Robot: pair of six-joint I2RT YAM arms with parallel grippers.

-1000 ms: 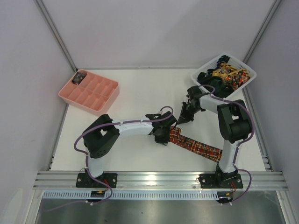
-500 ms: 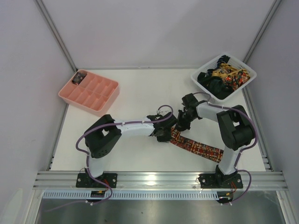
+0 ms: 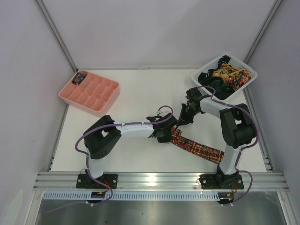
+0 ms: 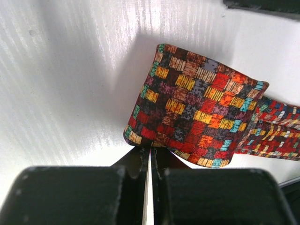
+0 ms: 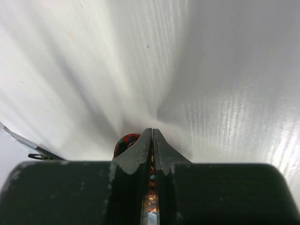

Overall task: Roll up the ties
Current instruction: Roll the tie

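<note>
The left gripper (image 4: 150,149) is keeping its jaws nearly together, narrower than one second before. Its tips are touching the near edge of the folded end of the tie (image 4: 197,103); whether cloth is pinched there, I cannot tell. The right gripper (image 5: 152,132) is shut with nothing between its tips, beside the same patterned cloth, and it is standing slightly nearer the basket (image 3: 250,71) than half a second before. The rest of the tie is lying flat on the table (image 3: 136,93), reaching toward the right arm's base. Other ties (image 3: 225,77) are lying in the basket.
</note>
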